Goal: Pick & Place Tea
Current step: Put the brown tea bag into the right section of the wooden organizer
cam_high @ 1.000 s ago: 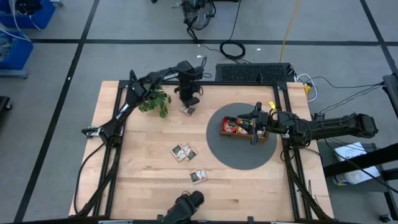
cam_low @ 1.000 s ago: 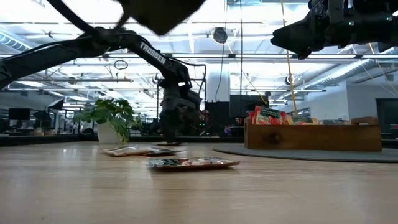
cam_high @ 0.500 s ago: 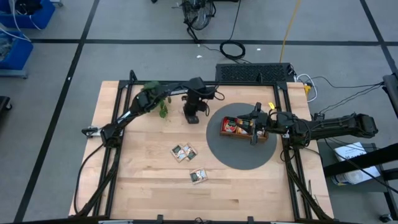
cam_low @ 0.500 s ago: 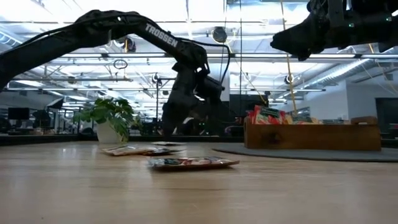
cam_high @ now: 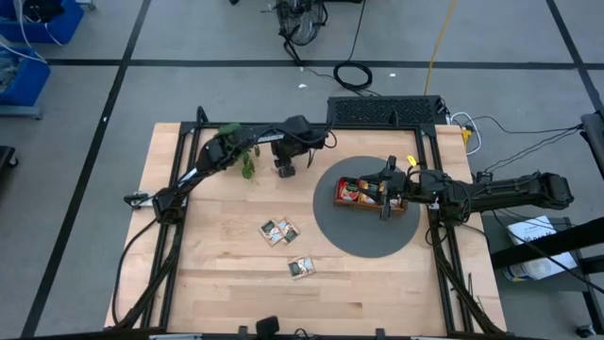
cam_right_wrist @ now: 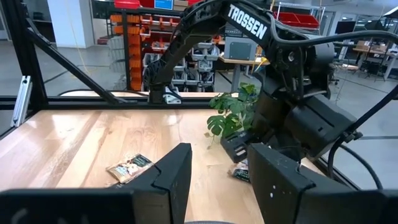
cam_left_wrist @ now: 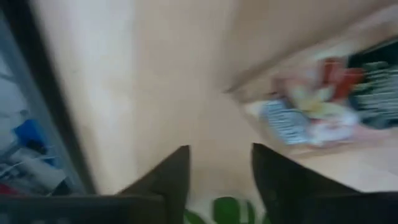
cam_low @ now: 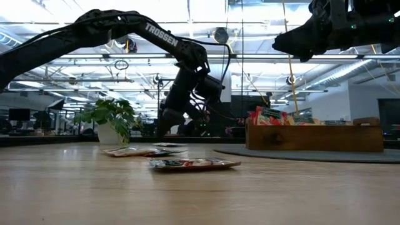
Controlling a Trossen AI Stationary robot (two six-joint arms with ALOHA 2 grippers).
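Note:
Tea sachets stand upright in the left end (cam_high: pixel 354 192) of the brown wooden tray (cam_high: pixel 401 206), also seen in the low view (cam_low: pixel 269 117). Loose sachets lie flat on the table (cam_high: pixel 279 230) (cam_high: pixel 302 267) (cam_low: pixel 190 164). My left gripper (cam_high: pixel 283 170) (cam_left_wrist: pixel 219 149) hangs beside the plant, open, with bare wood showing between its fingers. In the right wrist view one sachet (cam_right_wrist: pixel 241 171) shows just under it; whether they touch, I cannot tell. My right gripper (cam_high: pixel 385 194) (cam_right_wrist: pixel 217 149) hovers open above the tray.
The leafy plant (cam_high: pixel 236 151) (cam_low: pixel 112 115) stands just left of my left gripper. The tray rests on a round dark mat (cam_high: pixel 363 236) on the table's right half. The metal frame runs along the far edge (cam_high: pixel 377 111). Bare wood lies between the loose sachets and the mat.
My left arm has swung its forearm toward the table's right in the low view. Its gripper shifted a little toward the near right, then back. The sachet that lay at its tips is now covered in the high view.

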